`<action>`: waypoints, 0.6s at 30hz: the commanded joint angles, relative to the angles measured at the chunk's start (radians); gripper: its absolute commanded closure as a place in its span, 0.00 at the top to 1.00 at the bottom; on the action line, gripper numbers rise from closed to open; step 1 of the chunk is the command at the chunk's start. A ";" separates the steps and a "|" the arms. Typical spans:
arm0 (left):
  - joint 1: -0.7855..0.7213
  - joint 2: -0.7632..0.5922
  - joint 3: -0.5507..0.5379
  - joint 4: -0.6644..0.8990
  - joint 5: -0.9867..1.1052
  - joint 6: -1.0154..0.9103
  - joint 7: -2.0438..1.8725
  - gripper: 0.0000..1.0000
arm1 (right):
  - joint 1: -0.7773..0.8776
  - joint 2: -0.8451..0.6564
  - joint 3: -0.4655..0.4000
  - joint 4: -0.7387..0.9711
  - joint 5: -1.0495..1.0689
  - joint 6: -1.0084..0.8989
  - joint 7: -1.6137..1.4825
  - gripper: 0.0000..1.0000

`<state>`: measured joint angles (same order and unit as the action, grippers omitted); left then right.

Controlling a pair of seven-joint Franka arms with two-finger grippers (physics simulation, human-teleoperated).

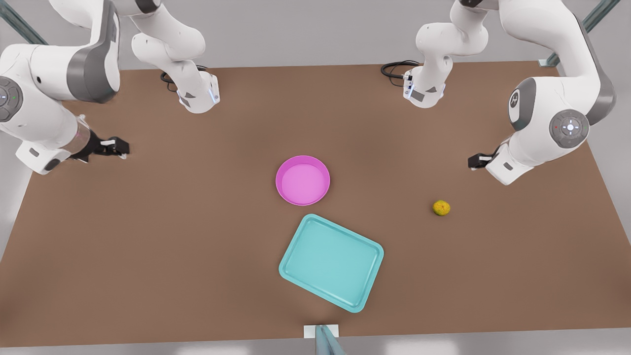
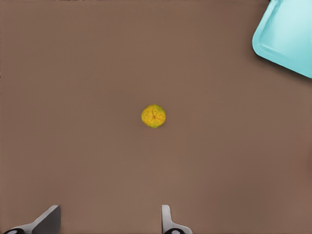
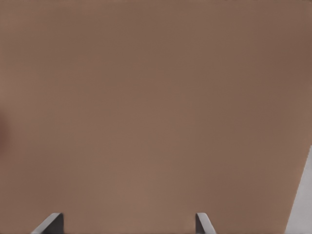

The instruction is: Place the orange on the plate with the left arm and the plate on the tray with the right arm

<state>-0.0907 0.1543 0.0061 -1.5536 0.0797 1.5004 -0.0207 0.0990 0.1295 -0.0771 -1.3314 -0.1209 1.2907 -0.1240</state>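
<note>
The small yellow-orange orange (image 1: 441, 207) lies on the brown table toward the front view's right. My left gripper (image 1: 475, 161) hangs open above and behind it; in the left wrist view the orange (image 2: 153, 116) sits ahead of the spread gripper (image 2: 109, 225), apart from it. The magenta plate (image 1: 302, 180) rests empty at the table's middle. Just in front of it lies the teal tray (image 1: 331, 261), also empty; one corner of the tray (image 2: 287, 36) is in the left wrist view. At the front view's left my right gripper (image 1: 118, 147) waits open over bare table (image 3: 146, 107), as does the gripper (image 3: 127, 225) in its wrist view.
Both arm bases (image 1: 199, 96) (image 1: 424, 91) stand at the back of the table with black cables beside them. A small white bracket (image 1: 321, 331) sits at the table's front edge. A pale strip past the table edge (image 3: 302, 200) lies near the right gripper.
</note>
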 commanded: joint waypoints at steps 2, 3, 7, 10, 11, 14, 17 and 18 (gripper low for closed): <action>0.000 0.010 0.000 -0.002 0.003 0.038 -0.008 1.00 | 0.010 -0.016 -0.001 0.001 -0.003 0.009 -0.026 1.00; 0.000 0.051 0.000 -0.016 0.002 0.041 -0.022 1.00 | 0.008 -0.016 -0.001 0.001 -0.003 0.007 -0.026 1.00; 0.009 0.269 0.000 -0.227 0.003 0.437 -0.038 1.00 | 0.008 -0.005 -0.001 -0.017 0.014 0.009 -0.026 1.00; 0.014 0.335 0.000 -0.287 0.003 0.612 -0.033 1.00 | 0.011 0.012 -0.001 -0.015 0.015 0.010 -0.026 1.00; 0.017 0.353 0.002 -0.290 0.003 0.620 -0.033 1.00 | 0.011 0.013 -0.001 -0.015 0.017 0.010 -0.026 1.00; 0.017 0.373 0.002 -0.298 0.003 0.609 -0.035 1.00 | 0.010 0.018 0.000 -0.017 0.017 0.007 -0.026 1.00; 0.019 0.395 0.002 -0.296 0.002 0.638 -0.036 1.00 | 0.010 0.022 -0.001 -0.017 0.017 0.005 -0.026 1.00; 0.019 0.398 0.002 -0.296 0.002 0.638 -0.036 1.00 | 0.010 0.024 -0.001 -0.017 0.017 0.005 -0.026 1.00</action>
<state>-0.0724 0.5516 0.0077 -1.8503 0.0807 2.0509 -0.0415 0.1088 0.1540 -0.0776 -1.3487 -0.1053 1.2975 -0.1410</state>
